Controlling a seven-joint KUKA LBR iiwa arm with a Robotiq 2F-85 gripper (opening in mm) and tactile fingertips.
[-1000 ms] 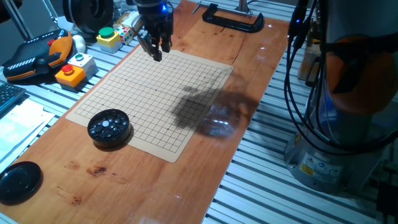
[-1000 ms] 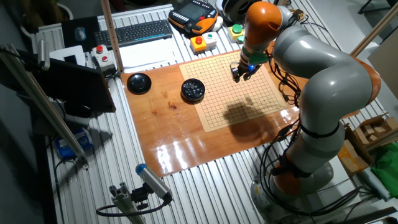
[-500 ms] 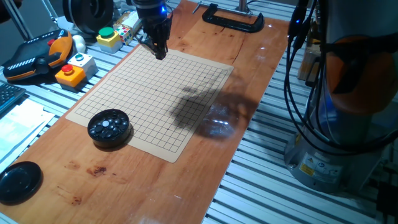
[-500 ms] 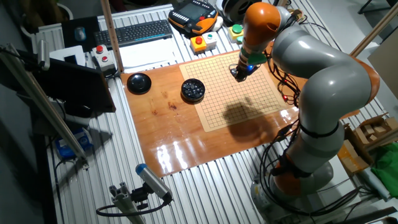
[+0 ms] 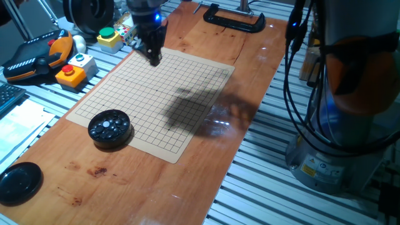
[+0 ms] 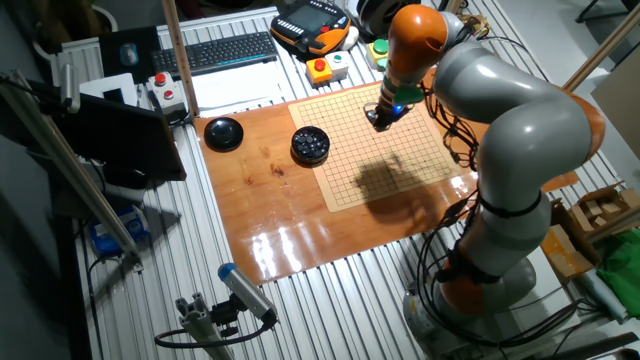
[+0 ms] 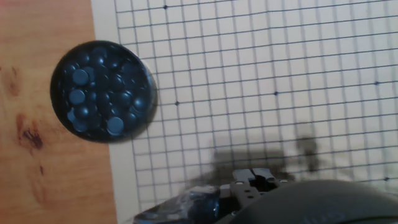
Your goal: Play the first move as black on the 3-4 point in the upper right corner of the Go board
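The Go board (image 5: 156,100) lies on the wooden table, and no stone shows on its grid in any view. Several glossy black stones (image 7: 79,77) fill the round black bowl (image 5: 109,127), which stands at the board's near left edge; the bowl also shows in the other fixed view (image 6: 311,144). My gripper (image 5: 154,60) hangs high above the board's far corner with its fingers pressed together, far from the bowl. It also shows in the other fixed view (image 6: 372,122). I see no stone between the fingertips. The hand view shows the board (image 7: 280,74) and bowl (image 7: 101,91), and the fingertips.
The flat black lid (image 5: 19,181) lies on the wood at the near left. Button boxes (image 5: 75,69) and a teach pendant (image 5: 34,56) sit beyond the board's left side. A black clamp (image 5: 234,19) lies at the far end. The robot base (image 5: 350,125) stands at the right.
The gripper's fingers were apart a second ago and are now together. The hand has shifted a little left along the board's far edge, and its shadow on the board moved left too.
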